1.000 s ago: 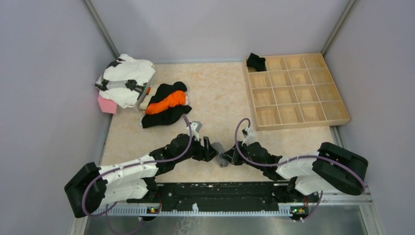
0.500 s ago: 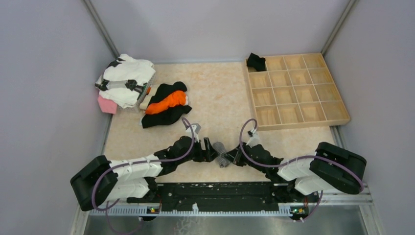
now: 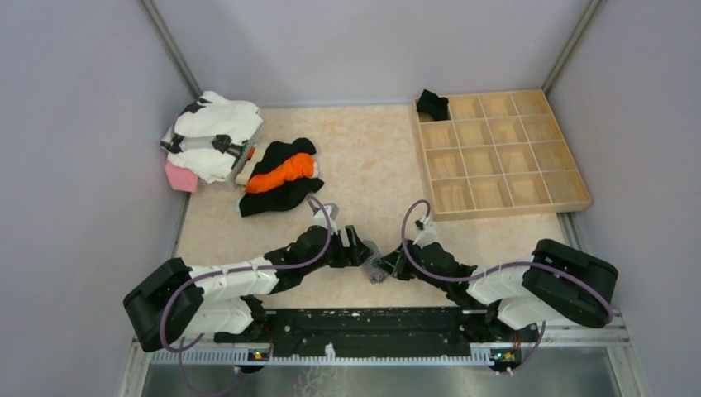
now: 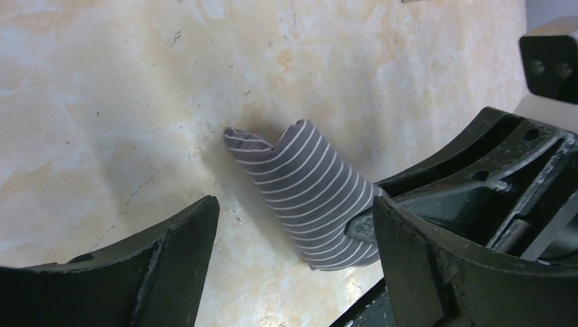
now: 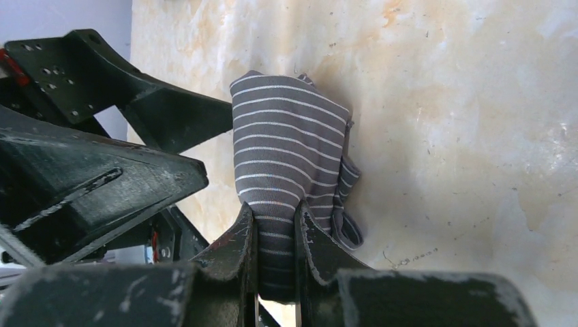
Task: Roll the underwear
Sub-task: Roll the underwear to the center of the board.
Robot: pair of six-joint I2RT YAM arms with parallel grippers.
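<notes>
The grey striped underwear (image 4: 307, 180) lies rolled into a short tube on the table, also visible as the underwear (image 3: 377, 265) between the two arms. My right gripper (image 5: 276, 231) is shut on one end of the underwear (image 5: 286, 136), cloth pinched between both fingers. My left gripper (image 4: 293, 238) stands open, its fingers (image 4: 170, 259) straddling the roll's free end without touching it; the same gripper (image 3: 357, 246) sits just left of the roll. A black underwear (image 3: 431, 103) rests in the far-left compartment of the wooden tray (image 3: 512, 209).
A black and orange garment (image 3: 281, 175) lies at mid-left. Behind it is a white and black clothes pile (image 3: 213, 132) with a pink item (image 3: 180, 176) beside it. Grey walls close in on both sides and the back.
My left gripper has opened wider and slid right, so its fingers now stand around the striped roll. The right gripper has kept its grip and barely moved.
</notes>
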